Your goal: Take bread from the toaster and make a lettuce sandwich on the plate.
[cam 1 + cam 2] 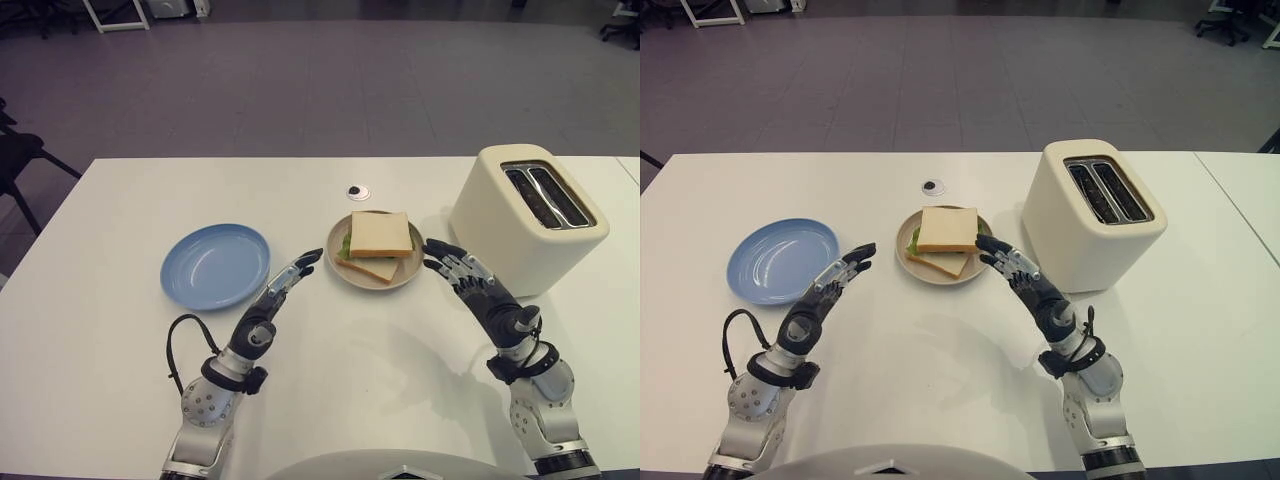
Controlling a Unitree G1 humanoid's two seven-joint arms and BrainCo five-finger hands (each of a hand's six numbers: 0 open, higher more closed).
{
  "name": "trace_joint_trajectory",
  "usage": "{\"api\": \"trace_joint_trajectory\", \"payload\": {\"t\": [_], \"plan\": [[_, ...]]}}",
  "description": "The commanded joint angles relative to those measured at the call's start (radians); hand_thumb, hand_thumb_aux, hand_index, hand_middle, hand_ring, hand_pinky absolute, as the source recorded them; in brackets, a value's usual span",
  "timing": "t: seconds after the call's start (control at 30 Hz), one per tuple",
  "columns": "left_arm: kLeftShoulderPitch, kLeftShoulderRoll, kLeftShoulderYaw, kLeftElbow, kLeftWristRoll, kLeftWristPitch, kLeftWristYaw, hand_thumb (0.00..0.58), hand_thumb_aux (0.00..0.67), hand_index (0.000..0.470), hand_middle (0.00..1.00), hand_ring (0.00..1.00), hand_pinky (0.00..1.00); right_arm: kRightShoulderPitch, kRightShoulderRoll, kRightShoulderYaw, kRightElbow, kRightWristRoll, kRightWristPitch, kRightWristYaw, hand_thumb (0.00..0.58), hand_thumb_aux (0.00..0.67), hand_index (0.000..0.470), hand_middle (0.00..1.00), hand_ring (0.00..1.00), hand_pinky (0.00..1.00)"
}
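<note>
Sandwich (pixel 380 238) on show, sitting on the beige plate (pixel 386 285) in the middle of the white table (pixel 350 390), top slice laid a little askew over the bottom one, lettuce (pixel 343 246) peeking out green at the left edge. Left hand (pixel 275 300) is just to the plate's left, fingers stretched long and flat, nothing in them. Right hand (pixel 468 280) mirrors it on the far side, fingers spread and empty, tucked between the plate and the toaster (pixel 520 230). By my reading the build looks complete.

Now the danger. That skewed top slice is only resting there, so any brush from a fingertip pulling away could slide it off the lettuce. The plate is light, and a sideways sweep from either hand could shove it across the table. The right hand is near the toaster wall too, so a wide swing outward could knock it.

The tally: two bread slices, one layer of lettuce, two plates counting the bare blue plate (pixel 215 265) off to the left, one toaster with two slots that look vacant, one small round marker (pixel 358 192) behind the sandwich, two hands
</note>
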Motion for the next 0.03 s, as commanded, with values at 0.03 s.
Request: {"api": "trace_joint_trajectory", "payload": {"t": [0.03], "plan": [[0.012, -0.002, -0.001, 0.015, 0.005, -0.013, -0.029, 0.0, 0.0, 0.0, 0.0, 0.0, 0.0, -0.002, 0.016, -0.027, -0.005, 0.022, 0.017, 0.028, 0.0, 0.0, 0.0, 0.0, 0.0, 0.0]]}}
